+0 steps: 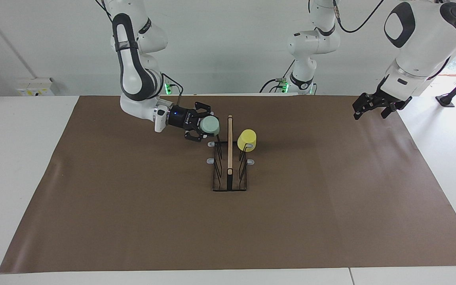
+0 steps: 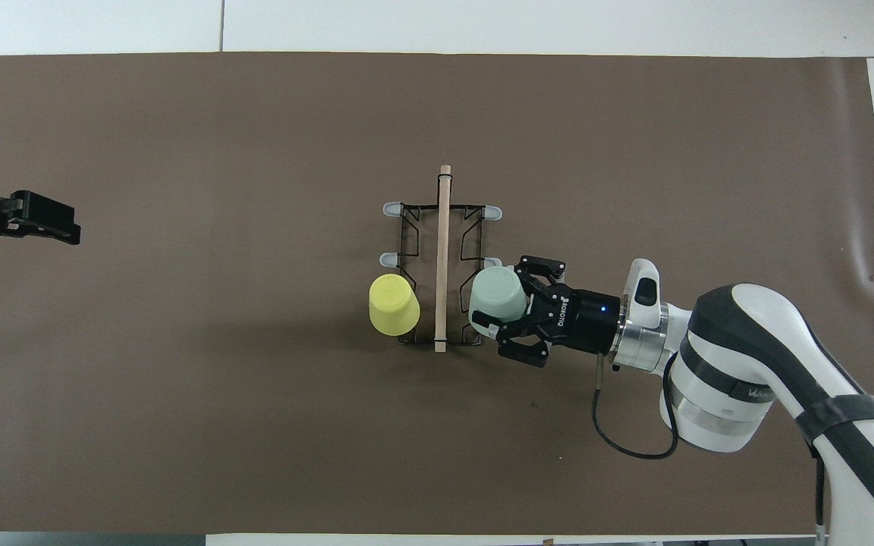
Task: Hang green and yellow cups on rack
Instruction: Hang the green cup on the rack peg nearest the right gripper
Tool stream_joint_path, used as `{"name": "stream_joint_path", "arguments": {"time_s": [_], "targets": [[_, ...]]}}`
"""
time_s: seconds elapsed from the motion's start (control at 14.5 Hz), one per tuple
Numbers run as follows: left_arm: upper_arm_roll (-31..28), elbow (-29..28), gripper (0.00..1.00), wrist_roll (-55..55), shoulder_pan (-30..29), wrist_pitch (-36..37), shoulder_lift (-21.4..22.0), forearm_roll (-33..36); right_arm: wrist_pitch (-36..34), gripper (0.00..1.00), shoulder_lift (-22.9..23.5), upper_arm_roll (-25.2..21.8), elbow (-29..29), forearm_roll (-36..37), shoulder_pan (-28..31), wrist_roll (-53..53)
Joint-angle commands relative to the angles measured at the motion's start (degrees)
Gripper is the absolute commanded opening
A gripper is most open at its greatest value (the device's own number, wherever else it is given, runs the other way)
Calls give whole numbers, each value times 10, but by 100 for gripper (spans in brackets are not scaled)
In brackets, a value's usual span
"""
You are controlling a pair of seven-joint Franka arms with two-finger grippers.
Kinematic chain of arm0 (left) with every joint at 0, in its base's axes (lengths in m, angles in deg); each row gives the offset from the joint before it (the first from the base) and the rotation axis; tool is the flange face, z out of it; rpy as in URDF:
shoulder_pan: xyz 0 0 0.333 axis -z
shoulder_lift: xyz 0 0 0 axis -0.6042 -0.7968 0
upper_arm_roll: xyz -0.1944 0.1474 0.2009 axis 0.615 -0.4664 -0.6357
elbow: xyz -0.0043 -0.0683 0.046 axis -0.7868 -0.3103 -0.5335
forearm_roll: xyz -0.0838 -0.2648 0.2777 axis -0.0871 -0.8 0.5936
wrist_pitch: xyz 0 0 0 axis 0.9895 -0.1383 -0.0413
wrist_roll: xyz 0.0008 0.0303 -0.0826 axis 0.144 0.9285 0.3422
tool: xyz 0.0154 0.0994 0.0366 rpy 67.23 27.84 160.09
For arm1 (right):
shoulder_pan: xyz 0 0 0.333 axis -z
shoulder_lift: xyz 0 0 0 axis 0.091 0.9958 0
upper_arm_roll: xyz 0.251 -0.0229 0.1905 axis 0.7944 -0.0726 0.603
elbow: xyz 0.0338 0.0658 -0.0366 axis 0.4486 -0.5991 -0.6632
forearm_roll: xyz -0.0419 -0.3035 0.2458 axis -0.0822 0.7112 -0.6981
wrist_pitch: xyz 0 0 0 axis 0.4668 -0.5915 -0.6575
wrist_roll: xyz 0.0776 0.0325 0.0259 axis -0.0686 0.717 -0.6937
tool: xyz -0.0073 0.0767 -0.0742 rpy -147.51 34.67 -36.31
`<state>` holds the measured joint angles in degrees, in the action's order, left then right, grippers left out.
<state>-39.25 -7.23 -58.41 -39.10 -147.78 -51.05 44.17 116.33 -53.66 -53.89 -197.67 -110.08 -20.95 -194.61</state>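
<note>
— Surface first, please: what do you see from your station?

— Brown mat covers a white table, and a plain white wall stands where the robots are. Nearest to the robots, I see my right gripper over the mat just beside the rack; its fingers are clamped on the green cup.

— Where is this cup relative to the fingers?

— Between them, upside down, its closed bottom pointing up. The yellow cup hangs on a peg at the left arm's side of the rack. My left gripper waits over the mat's edge, fingers spread, nothing in them.
</note>
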Motion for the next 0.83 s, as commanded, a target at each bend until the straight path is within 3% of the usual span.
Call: {"name": "stream_joint_path", "arguments": {"time_s": [0.0,0.76], "targets": [[-2,-19,100,-3,-2,-15,13,-3,8,0,-7,-1,-15,-19,-9,-18],[1,-27,100,-17,2,-34,17,26,-15,0,50,-1,-39,-65,-11,-124]]}}
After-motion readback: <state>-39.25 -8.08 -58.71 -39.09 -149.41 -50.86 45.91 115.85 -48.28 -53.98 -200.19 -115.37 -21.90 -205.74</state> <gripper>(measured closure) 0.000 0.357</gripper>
